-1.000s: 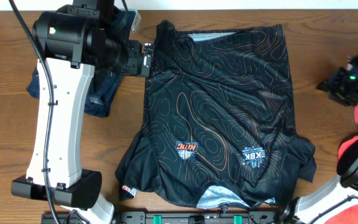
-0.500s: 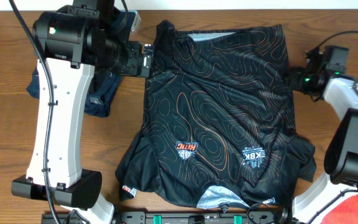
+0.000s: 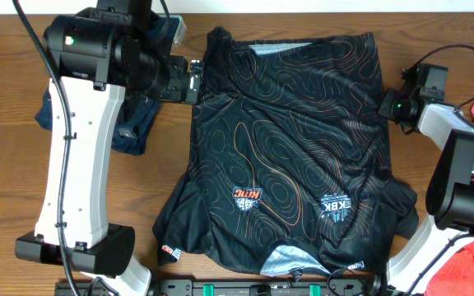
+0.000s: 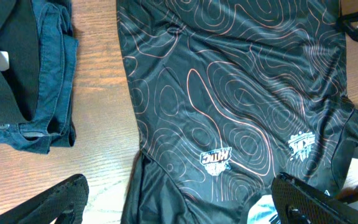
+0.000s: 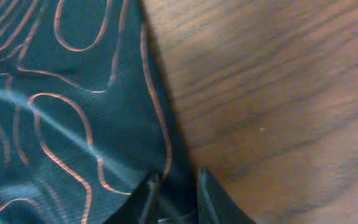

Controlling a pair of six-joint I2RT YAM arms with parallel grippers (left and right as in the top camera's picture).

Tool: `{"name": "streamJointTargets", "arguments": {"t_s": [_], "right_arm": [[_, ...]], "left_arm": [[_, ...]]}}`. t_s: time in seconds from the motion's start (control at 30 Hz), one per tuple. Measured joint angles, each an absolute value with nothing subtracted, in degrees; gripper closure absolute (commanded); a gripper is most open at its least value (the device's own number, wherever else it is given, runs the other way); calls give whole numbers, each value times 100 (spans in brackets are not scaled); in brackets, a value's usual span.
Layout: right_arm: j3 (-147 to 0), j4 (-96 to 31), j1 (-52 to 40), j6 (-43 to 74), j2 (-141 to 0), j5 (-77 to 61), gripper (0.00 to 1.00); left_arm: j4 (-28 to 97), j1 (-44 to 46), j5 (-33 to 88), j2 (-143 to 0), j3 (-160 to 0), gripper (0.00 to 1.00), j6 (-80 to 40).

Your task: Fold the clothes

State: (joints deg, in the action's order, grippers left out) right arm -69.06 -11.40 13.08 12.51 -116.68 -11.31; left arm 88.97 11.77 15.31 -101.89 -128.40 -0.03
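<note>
Black short-sleeved sports shirt with orange contour lines (image 3: 290, 140) lies spread flat on brown wooden table (image 3: 443, 33). Left gripper (image 4: 179, 186) is spread wide above it. Right gripper (image 5: 174, 198) is narrow, astride the shirt's edge; whether it grips cannot be told.

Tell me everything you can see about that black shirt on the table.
The black shirt lies spread out, slightly rumpled, on the wooden table. It looks like thin, smooth sports fabric with orange contour lines and two small chest logos. Its grey-lined neck points toward the robot, with the short sleeves splayed to either side. The right gripper has its fingertips on either side of the shirt's right edge.
</note>
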Motion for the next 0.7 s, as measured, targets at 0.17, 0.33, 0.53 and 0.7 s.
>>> {"name": "streamJointTargets", "arguments": {"t_s": [0.17,0.33,0.53,0.7], "right_arm": [[-6906,-1092,1323,1284,-11734,-1514,99],[-6967,-1247,1485,1492,-11736,-1474,99],[-7150,-1719,2482,1772,-11725,-1282,99],[-7175,-2137,3570,1938,-11629,-1122,61]], "left_arm": [[8844,1177,1531,-10189,-12840,4,-1],[8842,1177,1531,-10189,-12840,4,-1],[8844,1177,1533,-10189,-12840,5,-1],[8844,1177,1533,-10189,-12831,5,-1]]}}
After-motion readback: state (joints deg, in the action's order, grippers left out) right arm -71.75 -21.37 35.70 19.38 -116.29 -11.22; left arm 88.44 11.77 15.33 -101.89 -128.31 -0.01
